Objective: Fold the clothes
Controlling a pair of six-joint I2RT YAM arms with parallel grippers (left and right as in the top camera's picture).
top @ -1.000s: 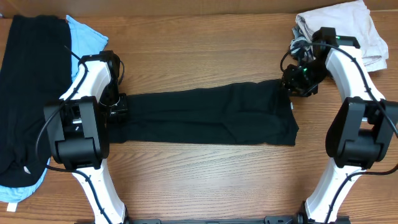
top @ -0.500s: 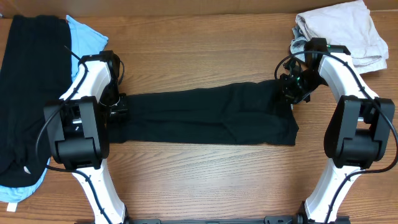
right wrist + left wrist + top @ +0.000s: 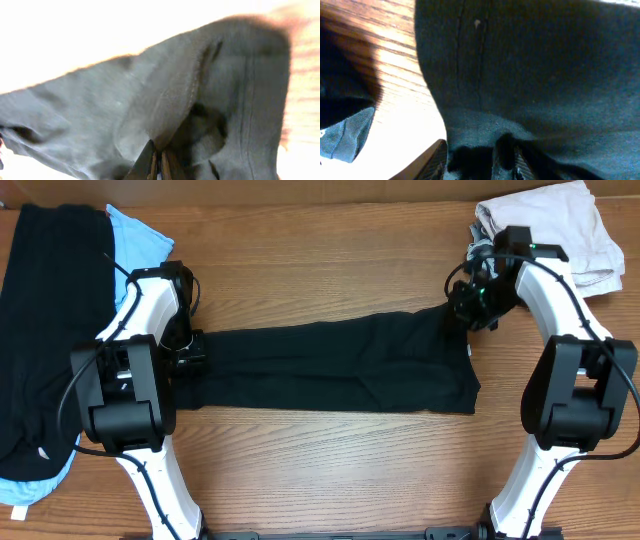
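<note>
- Black garment point(image 3: 40, 330) – lying spread lengthwise at far L edge of wooden table point(image 3: 320, 470); small white tag showing near its front end.
- Light-blue garment point(image 3: 135, 240) – lying under the black one, peeking out at its back R side and again at the front L corner.
- L gripper point(image 3: 190, 352) – sitting low at the L end of the black T-shirt point(image 3: 330, 370). In wrist view fingers point(image 3: 439, 157) are standing apart, w/ the shirt's bunched edge point(image 3: 470, 152) lying btwn them; not seen clamping.
- Black T-shirt – lying mid-table, folded into a long band running L to R btwn the two arms; lying flat over most of its length, some creasing toward the R end.
- R gripper point(image 3: 465, 310) – sitting at the back R corner of the T-shirt. In wrist view point(image 3: 159, 162) fingers are pressing together, pinching a fold of the black cloth point(image 3: 165, 100), which is rising in a ridge up to the tips.
- Beige garments point(image 3: 560, 230) – lying crumpled in a heap at back R corner of table, just behind the R arm.
</note>
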